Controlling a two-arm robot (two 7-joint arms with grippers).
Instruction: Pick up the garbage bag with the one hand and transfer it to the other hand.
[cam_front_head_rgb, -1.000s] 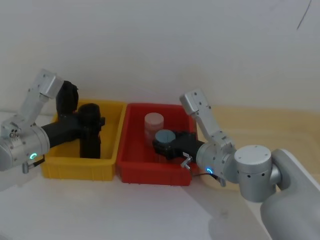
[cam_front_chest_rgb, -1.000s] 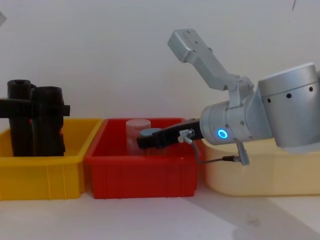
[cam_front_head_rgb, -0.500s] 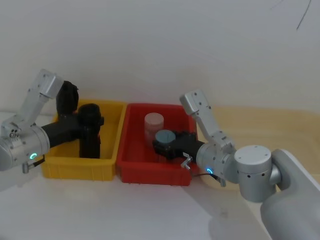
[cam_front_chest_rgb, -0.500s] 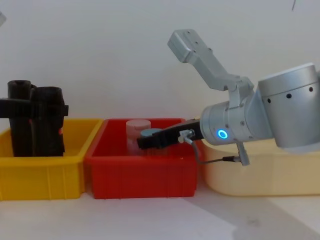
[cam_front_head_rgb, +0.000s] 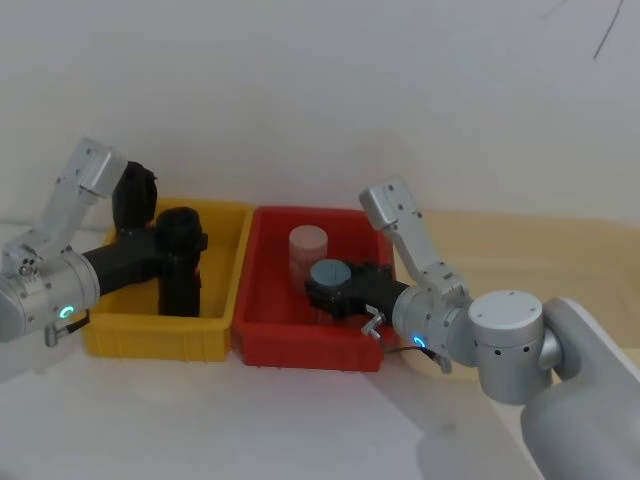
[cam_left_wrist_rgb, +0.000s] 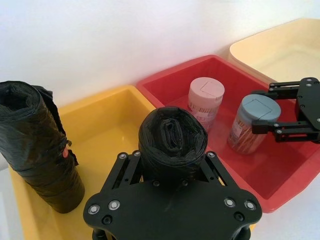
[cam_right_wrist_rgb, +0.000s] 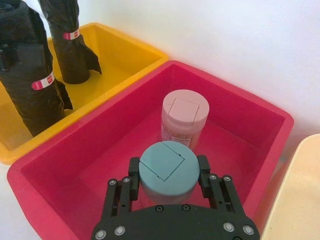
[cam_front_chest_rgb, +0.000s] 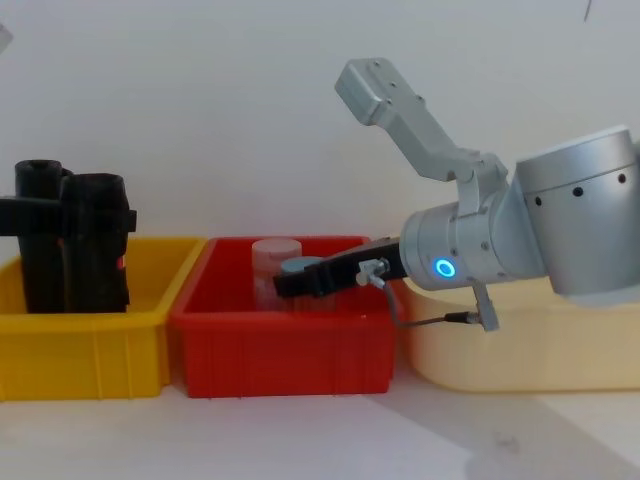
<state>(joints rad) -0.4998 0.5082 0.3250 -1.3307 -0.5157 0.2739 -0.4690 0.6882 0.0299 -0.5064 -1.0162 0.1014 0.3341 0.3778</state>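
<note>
- We find no visible shift since the earlier frames: both arms, the roll and the jars stand as they stood.
- Nearest, over the white counter (cam_front_head_rgb: 250, 420), the right end effector (cam_front_chest_rgb: 292, 283) reaches into the red bin (cam_front_head_rgb: 300, 350), its fingers pressed to either side of a blue-lidded jar (cam_right_wrist_rgb: 167, 170).
- To the left, the left end effector (cam_front_head_rgb: 183, 243) is clamped on the garbage bag (cam_front_head_rgb: 180, 285), which stands upright in the yellow bin (cam_front_head_rgb: 150, 335). We cannot tell whether its lower end touches the bin floor.
- Just behind the blue-lidded jar, a pink-lidded jar (cam_front_head_rgb: 308, 243) stands upright in the same red bin.
- Farther back in the yellow bin, a second black roll (cam_left_wrist_rgb: 37, 150) stands apart from the held one.
- A beige bin (cam_front_chest_rgb: 520, 350) adjoins the red bin on the right.
</note>
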